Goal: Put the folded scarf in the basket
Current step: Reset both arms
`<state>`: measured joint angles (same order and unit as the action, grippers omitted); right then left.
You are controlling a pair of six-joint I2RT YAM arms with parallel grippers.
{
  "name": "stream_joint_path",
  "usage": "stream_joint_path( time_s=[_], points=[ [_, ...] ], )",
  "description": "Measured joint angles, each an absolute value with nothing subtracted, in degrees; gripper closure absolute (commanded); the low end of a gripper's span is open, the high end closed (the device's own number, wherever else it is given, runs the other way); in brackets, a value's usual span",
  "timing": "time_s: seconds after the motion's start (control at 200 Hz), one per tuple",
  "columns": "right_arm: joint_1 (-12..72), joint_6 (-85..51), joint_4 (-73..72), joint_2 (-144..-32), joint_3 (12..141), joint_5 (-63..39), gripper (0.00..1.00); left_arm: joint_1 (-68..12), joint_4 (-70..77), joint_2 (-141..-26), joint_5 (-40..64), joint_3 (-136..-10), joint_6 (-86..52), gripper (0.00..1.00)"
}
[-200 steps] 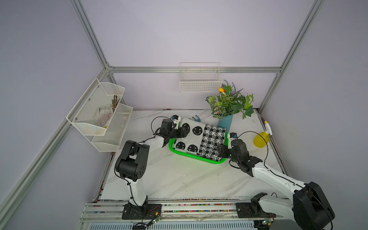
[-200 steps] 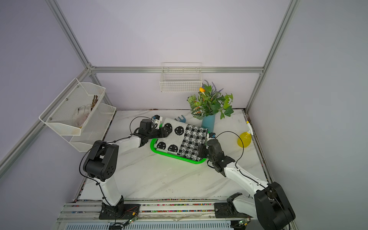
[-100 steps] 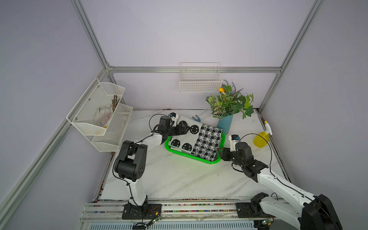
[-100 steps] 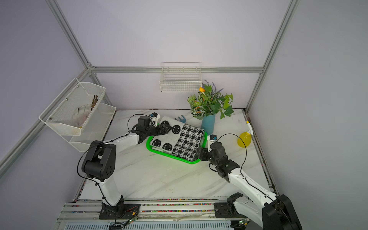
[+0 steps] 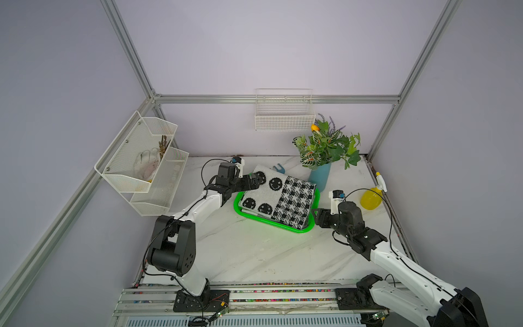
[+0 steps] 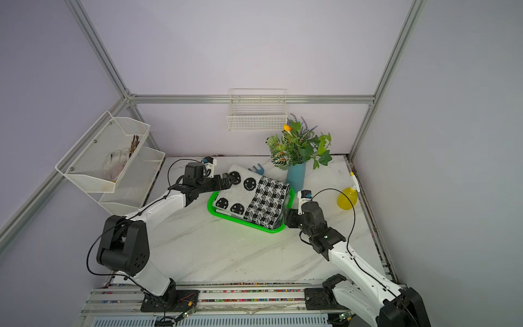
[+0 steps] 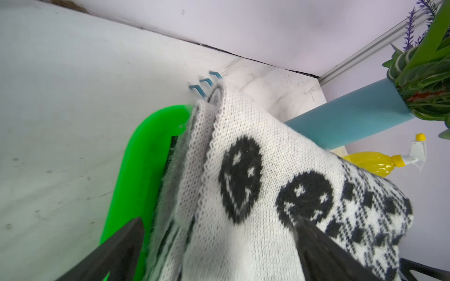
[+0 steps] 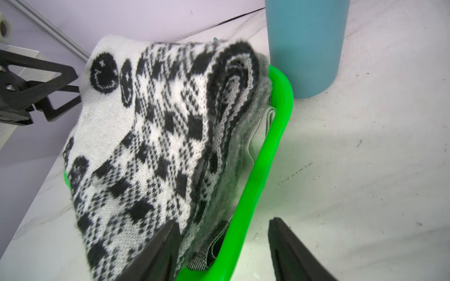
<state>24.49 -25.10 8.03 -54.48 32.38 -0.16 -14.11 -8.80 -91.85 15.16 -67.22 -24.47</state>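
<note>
Mostly in basket (image 7: 136, 158), folded scarf (image 5: 278, 195) (corner over rim), left gripper (image 7: 219, 220) gaping round its edge, right gripper (image 8: 224, 221) parted, empty.

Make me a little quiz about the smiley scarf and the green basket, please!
1. True or false: the scarf rests on the basket.
2. Pick one: what stands next to the basket's far corner? A: a blue vase. B: a red mug. C: a teddy bear.
3. Fill in: the jaws of the left tool are ____.
Key: 1 true; 2 A; 3 open.
</note>
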Motion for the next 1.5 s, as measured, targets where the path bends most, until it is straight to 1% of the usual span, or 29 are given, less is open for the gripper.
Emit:
stream_joint_path(
  time_s=[0.065,0.075,0.085,0.09,0.095,0.1,0.105,0.11,0.12,0.135,0.23,0.33,0.4,0.455,0.52,0.575,0.635,0.73,0.825,0.9,1.025,1.145,1.365,1.5],
  points=[
    [24.5,-24.7,9.2,-53.3,32.9,0.5,0.36,-13.8,-10.5,-88.5,11.4,-67.0,-23.1,0.00],
    [24.5,-24.7,9.4,-53.2,33.0,0.5,0.31,-13.7,-10.6,-87.9,10.8,-66.8,-22.9,0.00],
    [24.5,-24.5,9.6,-53.1,33.2,0.6,0.29,-13.6,-10.6,-87.4,10.4,-66.6,-22.7,0.00],
    [24.5,-24.5,9.7,-53.1,33.3,0.6,0.26,-13.6,-10.6,-87.2,10.2,-66.5,-22.7,0.00],
    [24.5,-24.4,9.9,-53.0,33.4,0.6,0.22,-13.5,-10.6,-87.0,10.0,-66.4,-22.6,0.00],
    [24.5,-24.5,10.0,-52.9,33.5,0.7,0.16,-13.5,-10.5,-86.6,9.8,-66.2,-22.5,0.00],
    [24.5,-24.5,10.0,-52.9,33.6,0.8,0.09,-13.4,-10.5,-86.4,9.6,-66.1,-22.4,0.00],
    [24.5,-24.4,10.2,-52.8,33.8,0.8,0.04,-13.3,-10.3,-86.0,9.4,-65.8,-22.3,0.00],
    [24.5,-24.1,10.3,-52.8,34.0,0.8,0.01,-13.1,-10.1,-85.4,9.0,-65.3,-22.0,0.00],
    [24.5,-23.8,10.5,-52.7,34.5,1.0,0.00,-12.9,-9.9,-84.5,8.5,-64.7,-21.8,0.00],
    [24.4,-21.2,10.6,-53.1,37.7,3.4,0.00,-10.6,-7.3,-78.1,5.4,-57.9,-19.6,0.00],
    [23.5,-13.8,6.8,-54.9,39.4,8.6,0.00,-8.8,-3.5,-73.2,-1.6,-49.6,-14.7,0.00],
    [21.6,-8.2,2.9,-56.3,38.4,10.8,0.00,-7.9,2.0,-70.3,-6.0,-41.8,-10.9,0.00],
    [19.9,-4.5,-2.2,-56.4,35.2,10.8,0.00,-7.5,8.0,-68.2,-8.1,-34.5,-7.4,0.00],
    [18.2,-1.0,-10.8,-55.9,28.4,10.6,0.00,-7.4,15.1,-66.7,-10.7,-26.2,-4.0,0.00],
    [16.4,0.2,-17.2,-56.7,23.2,9.3,0.00,-6.9,19.7,-67.0,-11.8,-21.4,-2.0,0.00],
    [14.0,0.6,-23.3,-60.6,19.9,7.3,0.00,-5.5,24.3,-68.7,-12.4,-18.0,-0.9,0.00],
    [11.6,1.2,-31.9,-69.5,18.5,6.7,0.00,-1.6,32.0,-73.3,-11.5,-16.9,-0.6,0.00],
    [11.4,1.7,-40.2,-75.9,17.1,6.8,0.00,0.9,38.2,-76.0,-9.9,-16.9,-0.7,0.00],
    [11.4,2.6,-42.3,-77.9,17.3,7.1,0.00,2.6,43.1,-77.8,-7.0,-17.0,-1.1,0.00],
    [11.3,4.3,-49.6,-78.8,16.7,8.8,0.00,5.7,52.0,-86.3,-2.5,-17.4,-2.3,0.00],
    [10.8,4.7,-60.7,-83.6,14.5,10.9,0.00,6.4,52.8,-87.7,1.0,-17.1,-2.3,0.00],
    [8.4,4.0,-68.6,-89.5,13.6,11.3,0.00,6.4,55.9,-88.6,6.2,-17.6,-1.7,0.00],
    [7.8,3.3,-68.5,-90.3,14.2,11.2,0.00,6.3,54.2,-88.9,8.0,-19.6,-1.1,0.00]
  ],
)
